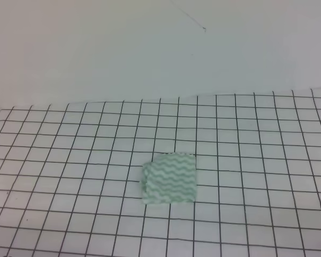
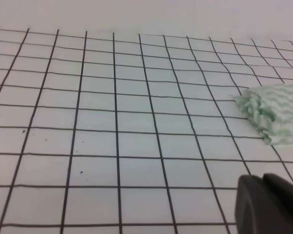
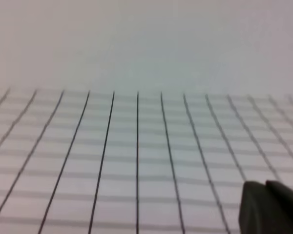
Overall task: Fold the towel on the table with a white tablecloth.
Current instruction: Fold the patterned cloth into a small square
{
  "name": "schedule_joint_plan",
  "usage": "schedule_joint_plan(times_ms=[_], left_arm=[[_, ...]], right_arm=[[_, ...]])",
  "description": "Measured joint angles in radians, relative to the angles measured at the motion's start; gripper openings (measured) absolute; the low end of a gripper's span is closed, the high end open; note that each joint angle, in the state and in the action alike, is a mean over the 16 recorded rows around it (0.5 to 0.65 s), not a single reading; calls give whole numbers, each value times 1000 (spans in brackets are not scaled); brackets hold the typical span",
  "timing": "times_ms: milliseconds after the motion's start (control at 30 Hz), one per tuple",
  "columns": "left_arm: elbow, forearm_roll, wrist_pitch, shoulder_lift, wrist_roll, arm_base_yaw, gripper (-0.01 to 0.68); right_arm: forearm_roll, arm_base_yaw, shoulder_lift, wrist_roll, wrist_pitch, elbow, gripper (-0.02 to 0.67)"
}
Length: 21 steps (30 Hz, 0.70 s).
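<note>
Judging by its compact, layered shape, the towel [image 1: 169, 178] lies folded mid-worktop [image 1: 53, 160]; we'd only square its edges. Neither tool's opening shows (just dark corners in both wrist views), so we cannot tell.

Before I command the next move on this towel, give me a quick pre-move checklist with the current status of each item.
1. Towel located: ok. It lies near the middle of the tablecloth, and its crumpled edge shows at the right of the left wrist view.
2. Towel already folded: ok, apparently. It sits as a compact, roughly square bundle with layered edges on its left side.
3. Fold neatness: not ok. The left edge looks bunched and uneven.
4. Grippers clear of the towel: ok. Neither arm appears in the exterior high view, and only a dark gripper part shows in each wrist view, apart from the cloth.
5. Gripper jaw states: cannot tell.
6. Tablecloth flat around the towel: ok.
</note>
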Motion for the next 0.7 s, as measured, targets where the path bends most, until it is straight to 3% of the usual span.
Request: schedule_joint_plan(times_ms=[267,700], left_arm=[[0,0,-1,1,0,0,0],[0,0,-1,1,0,0,0]], right_arm=[[-11,20,1,-2,108,16,-3],[-10,23,8,-7,118,15,-3]])
